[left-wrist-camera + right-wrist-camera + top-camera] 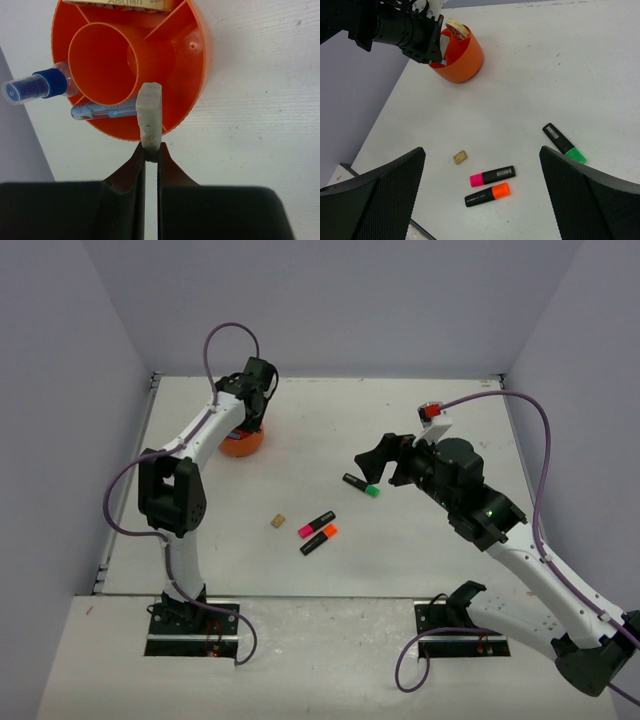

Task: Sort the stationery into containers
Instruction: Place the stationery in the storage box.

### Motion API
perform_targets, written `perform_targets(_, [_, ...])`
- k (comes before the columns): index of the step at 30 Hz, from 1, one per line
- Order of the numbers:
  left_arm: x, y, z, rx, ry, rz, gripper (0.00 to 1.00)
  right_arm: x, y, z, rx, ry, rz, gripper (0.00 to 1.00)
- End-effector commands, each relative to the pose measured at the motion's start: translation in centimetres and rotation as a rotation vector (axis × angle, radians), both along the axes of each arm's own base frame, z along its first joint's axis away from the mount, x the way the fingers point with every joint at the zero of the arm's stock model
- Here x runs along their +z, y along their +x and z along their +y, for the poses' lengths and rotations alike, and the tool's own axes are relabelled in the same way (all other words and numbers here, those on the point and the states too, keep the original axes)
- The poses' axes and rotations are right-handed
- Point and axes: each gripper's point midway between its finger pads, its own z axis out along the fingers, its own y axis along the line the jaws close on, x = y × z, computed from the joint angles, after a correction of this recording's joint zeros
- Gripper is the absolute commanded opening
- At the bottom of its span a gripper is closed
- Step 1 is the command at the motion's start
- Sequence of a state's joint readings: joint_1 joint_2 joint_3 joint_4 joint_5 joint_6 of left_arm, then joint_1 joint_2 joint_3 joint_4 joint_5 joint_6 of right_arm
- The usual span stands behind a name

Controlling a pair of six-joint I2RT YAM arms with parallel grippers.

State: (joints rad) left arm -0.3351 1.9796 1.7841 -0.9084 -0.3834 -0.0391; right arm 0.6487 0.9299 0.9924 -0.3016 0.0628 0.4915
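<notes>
The round orange tub with inner dividers stands at the back left. My left gripper is shut on a small white eraser block, holding it over the tub's near rim. A clear blue-capped tube and a clear blue pen-like piece stick out of the tub. A tan ring lies in it. My right gripper is open and empty above the table middle. Below it lie the pink highlighter, the orange highlighter, the green highlighter and a tiny tan block.
The table's left edge runs along a grey wall close to the tub. The green highlighter lies just under the right gripper's fingers in the top view. The pink and orange highlighters lie side by side.
</notes>
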Motion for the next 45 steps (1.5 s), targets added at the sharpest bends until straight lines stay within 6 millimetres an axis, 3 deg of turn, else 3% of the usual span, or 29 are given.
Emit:
perform_targets(1, [-0.1,1.2,-0.8,-0.037,-0.018,0.010,0.05,0.3,0.1,-0.1,-0.002,-0.010,-0.014,0.99])
perform_targets(11, [-0.5,1.4,-0.3,-0.009,0.001,0.010,0.12,-0.3,0.0,-0.1,0.004,-0.015,-0.004,0.99])
perform_targets(15, [-0.4,1.5,0.1,0.007,0.013,0.004,0.21,-0.4,0.0,0.0,0.007,-0.015,-0.001,0.99])
perform_targets(18, [-0.2,1.6,0.0,0.016,0.008,-0.008,0.36,-0.3,0.0,0.0,0.011,-0.013,-0.001,0.99])
perform_targets(24, [0.7,1.6,-0.8,0.003,-0.046,-0.026,0.41,-0.5,-0.1,0.4,0.030,-0.014,0.005,0.99])
perform_targets(27, [2.8,1.2,-1.8,-0.012,-0.113,-0.071,0.43,-0.8,-0.7,1.8,0.125,-0.015,-0.005,0.99])
perform_targets(29, [5.1,0.7,-3.0,-0.041,-0.177,-0.118,0.45,-2.1,-1.0,3.4,0.219,-0.032,0.026,0.99])
perform_targets(31, [6.8,0.2,-3.9,-0.048,-0.230,-0.161,0.53,-3.3,-1.8,5.2,0.329,-0.040,0.072,0.99])
perform_targets(33, [9.8,-0.8,-4.0,-0.033,-0.301,-0.262,0.68,-5.2,-2.5,7.9,0.407,-0.097,0.124,0.99])
perform_targets(36, [13.8,-3.4,-2.0,0.059,-0.361,-0.436,0.97,-8.3,-3.0,10.9,0.437,-0.241,0.137,0.99])
perform_targets(37, [14.8,-3.9,-1.3,0.092,-0.373,-0.490,0.99,-8.6,-3.3,11.9,0.440,-0.270,0.131,0.99])
perform_targets(40, [17.2,-7.0,2.1,0.223,-0.405,-0.654,1.00,-12.0,-3.1,15.0,0.450,-0.364,0.195,0.94])
perform_targets(41, [17.5,-8.5,2.9,0.246,-0.421,-0.685,1.00,-14.5,-3.0,15.6,0.451,-0.421,0.253,0.89])
perform_targets(43, [19.0,-10.3,3.5,0.239,-0.460,-0.747,1.00,-15.3,-2.5,17.1,0.446,-0.468,0.266,0.85])
perform_targets(45, [17.7,-11.5,3.5,0.212,-0.465,-0.737,1.00,-18.2,-2.8,18.5,0.466,-0.560,0.320,0.85])
